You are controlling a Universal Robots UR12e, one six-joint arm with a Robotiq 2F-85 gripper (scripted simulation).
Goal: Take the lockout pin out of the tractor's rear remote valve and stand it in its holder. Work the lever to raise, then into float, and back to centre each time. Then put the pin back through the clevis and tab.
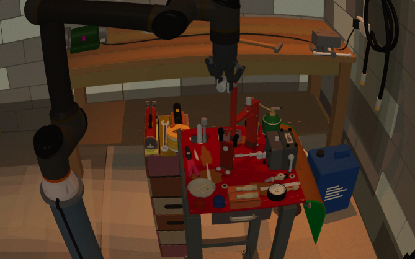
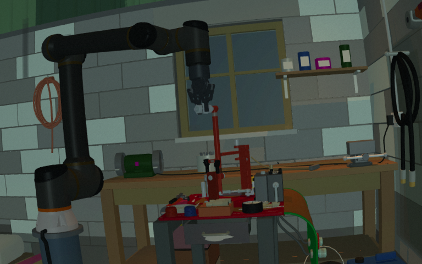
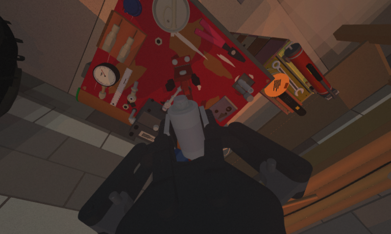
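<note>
I grip the lever's pale grey handle [image 3: 187, 129] with my closed gripper [image 1: 225, 84] [image 2: 203, 108], high above the red bench. The handle juts sideways from the top of the tall red lever [image 1: 233, 108] [image 2: 216, 135]. The lever rises from a red bracket [image 2: 214, 186] at the bench centre and leans slightly. The lockout pin [image 1: 203, 128] stands upright in its holder [image 3: 244, 86] near the far left corner of the bench. A red post [image 1: 252, 124] with a grey cap stands right of the lever. The grey valve block [image 1: 281, 149] sits at the right side.
A shallow dish [image 1: 201, 187] and an orange tray [image 1: 244, 195] of pale fittings lie at the bench front, with a dial gauge [image 1: 276, 192]. Pliers [image 1: 191, 162] lie at the left. A tool chest [image 1: 165, 135] stands left, a blue can [image 1: 332, 175] right, a long workbench [image 1: 202, 54] behind.
</note>
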